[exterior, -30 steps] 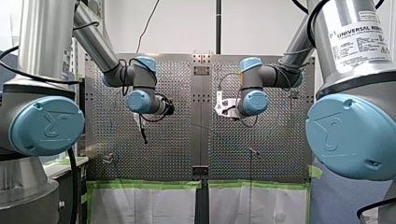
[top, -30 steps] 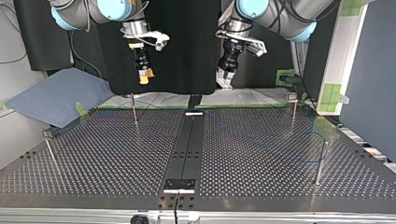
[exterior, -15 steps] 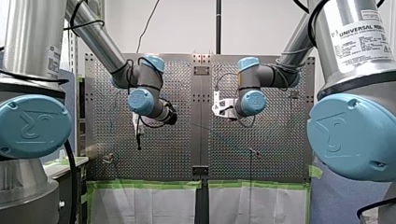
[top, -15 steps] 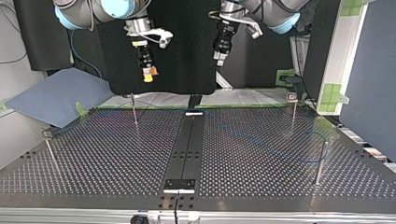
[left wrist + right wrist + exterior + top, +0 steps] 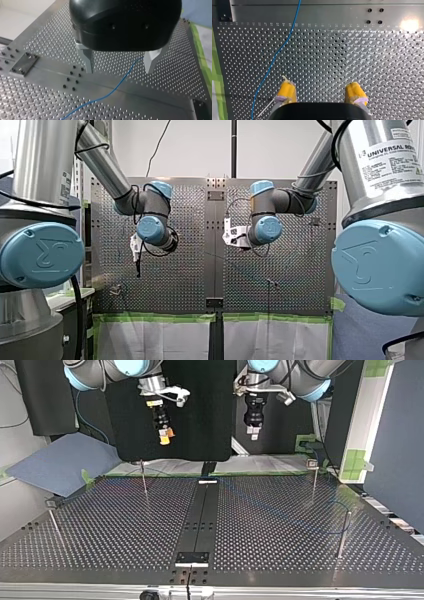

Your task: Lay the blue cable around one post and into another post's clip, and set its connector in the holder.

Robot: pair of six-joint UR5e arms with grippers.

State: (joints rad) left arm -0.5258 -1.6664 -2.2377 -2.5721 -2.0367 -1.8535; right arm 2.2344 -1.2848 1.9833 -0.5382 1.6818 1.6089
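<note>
The thin blue cable [image 5: 117,86] lies loose on the perforated table, curving across the centre strip; the top view shows it faintly [image 5: 260,505] running toward the posts at that view's right. My left gripper [image 5: 119,65] hangs high over it, metal fingers open and empty. My right gripper [image 5: 321,92] with yellow pads is open too, well above the table, and the cable [image 5: 284,42] passes ahead of one pad. In the top view my right gripper [image 5: 164,435] is at the left and my left gripper [image 5: 253,432] at the right. I cannot make out the connector.
Thin upright posts stand on the table: one at the back left [image 5: 143,477], one at the back right [image 5: 314,480], one at the near left [image 5: 54,522] and one at the near right [image 5: 343,532]. A small black plate [image 5: 191,558] sits on the dark centre strip.
In the top view my right gripper has drifted right and slightly up. My left gripper rose, then came back down further to the right. Both stayed open; the cable has not moved.
</note>
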